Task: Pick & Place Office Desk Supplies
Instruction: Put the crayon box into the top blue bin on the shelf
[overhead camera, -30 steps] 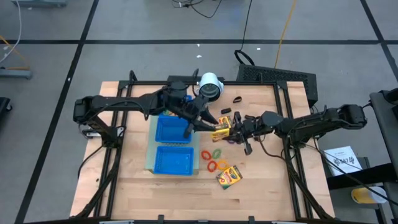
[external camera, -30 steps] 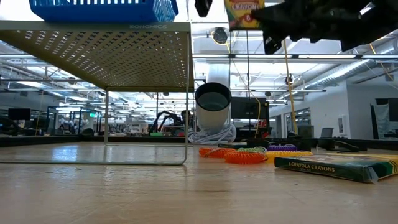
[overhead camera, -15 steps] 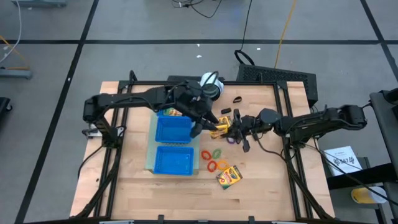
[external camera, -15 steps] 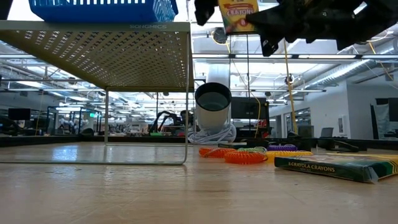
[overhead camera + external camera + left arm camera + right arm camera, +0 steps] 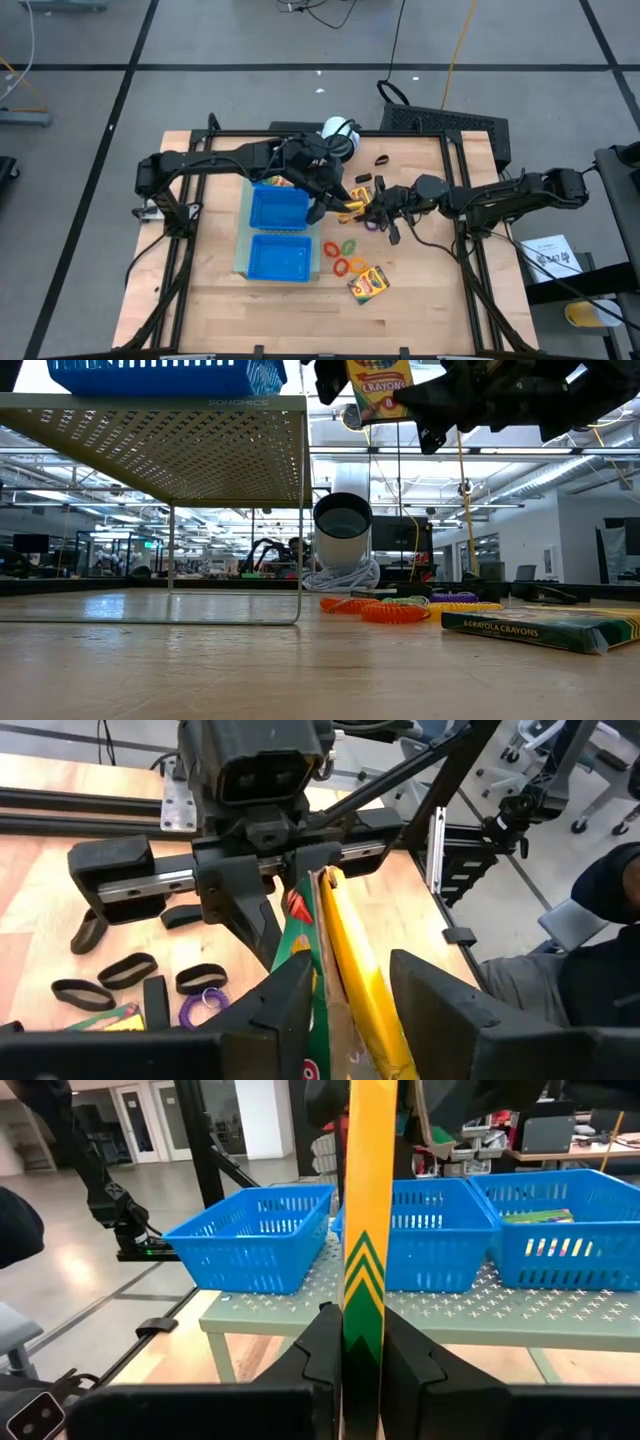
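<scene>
Change: since a second ago the left arm has sunk a little and its end effector has turned at the raised crayon box; the right arm has held its place.
Raised crayon box (image 5: pixel 357 206): held off the desk (image 5: pixel 200 290) near centre, just toward 3 o'clock of the blue tray; its label shows high in the low view (image 5: pixel 377 382).
Right end effector (image 5: pixel 368 208): clenched on the raised crayon box; in its own wrist view the box's yellow edge with green chevrons (image 5: pixel 367 1240) stands upright between the two fingers (image 5: pixel 322 1350).
Left end effector (image 5: pixel 322 205): at the same box from the 9 o'clock side; its fingers (image 5: pixel 430 990) stand to either side of the box (image 5: pixel 345 970); whether they press it I cannot tell.
Blue tray (image 5: pixel 272 232): on a perforated metal shelf (image 5: pixel 160 420), at 9 o'clock of the handover point.
Second crayon box (image 5: pixel 368 284): flat on the desk, toward 5 o'clock from centre.
Coloured rings (image 5: pixel 342 257): loose cluster on the desk between the tray and the second crayon box; a purple ring (image 5: pixel 372 226) lies below the right end effector.
Black clips (image 5: pixel 381 160): on the desk toward 12 o'clock, some right beside the purple ring.
White cylinder (image 5: pixel 339 131): at the 12 o'clock edge, partly behind the left arm.
</scene>
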Robot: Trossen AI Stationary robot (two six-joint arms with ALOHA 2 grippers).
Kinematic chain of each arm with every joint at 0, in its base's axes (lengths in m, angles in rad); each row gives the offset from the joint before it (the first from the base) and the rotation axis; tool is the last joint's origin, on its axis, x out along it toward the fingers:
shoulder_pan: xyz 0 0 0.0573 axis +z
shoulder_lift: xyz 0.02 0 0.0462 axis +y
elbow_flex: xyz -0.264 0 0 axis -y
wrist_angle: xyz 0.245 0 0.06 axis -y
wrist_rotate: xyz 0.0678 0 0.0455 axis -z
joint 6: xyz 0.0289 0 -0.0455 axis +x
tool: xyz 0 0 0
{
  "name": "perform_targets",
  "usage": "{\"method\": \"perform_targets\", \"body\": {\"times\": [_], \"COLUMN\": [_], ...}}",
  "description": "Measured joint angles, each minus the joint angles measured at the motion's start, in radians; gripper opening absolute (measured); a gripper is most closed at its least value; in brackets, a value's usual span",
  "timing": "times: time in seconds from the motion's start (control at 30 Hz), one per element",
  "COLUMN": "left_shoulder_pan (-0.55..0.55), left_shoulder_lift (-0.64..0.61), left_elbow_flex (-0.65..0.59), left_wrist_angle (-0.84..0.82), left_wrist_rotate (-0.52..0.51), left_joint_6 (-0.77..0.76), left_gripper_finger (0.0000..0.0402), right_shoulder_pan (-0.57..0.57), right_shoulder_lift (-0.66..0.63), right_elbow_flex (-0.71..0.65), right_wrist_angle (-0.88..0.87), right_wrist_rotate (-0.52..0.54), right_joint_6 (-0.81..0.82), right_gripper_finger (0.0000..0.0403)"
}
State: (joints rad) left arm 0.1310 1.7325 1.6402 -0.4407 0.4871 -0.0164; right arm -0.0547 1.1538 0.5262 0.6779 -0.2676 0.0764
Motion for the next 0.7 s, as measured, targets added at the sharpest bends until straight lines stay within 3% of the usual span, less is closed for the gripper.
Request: {"method": "perform_targets", "body": {"times": [0.33,0.7], "left_shoulder_pan": [0.042,0.036], "left_shoulder_lift": [-0.099,-0.019], "left_elbow_flex": [0.001,-0.001], "left_wrist_angle": [0.022,0.036], "left_wrist_rotate": [-0.121,0.175], "left_joint_6": [-0.005,-0.101], "left_gripper_finger": [0.0113,0.0124], "right_shoulder_pan": [0.048,0.056], "right_shoulder_lift": [-0.001,-0.001], "right_elbow_flex": [0.0,0.0], "right_wrist_angle": [0.021,0.051], "right_wrist_rotate": [-0.052,-0.049], "right_joint_6": [-0.154,-0.197], "right_gripper_finger": [0.0024,0.0025]}}
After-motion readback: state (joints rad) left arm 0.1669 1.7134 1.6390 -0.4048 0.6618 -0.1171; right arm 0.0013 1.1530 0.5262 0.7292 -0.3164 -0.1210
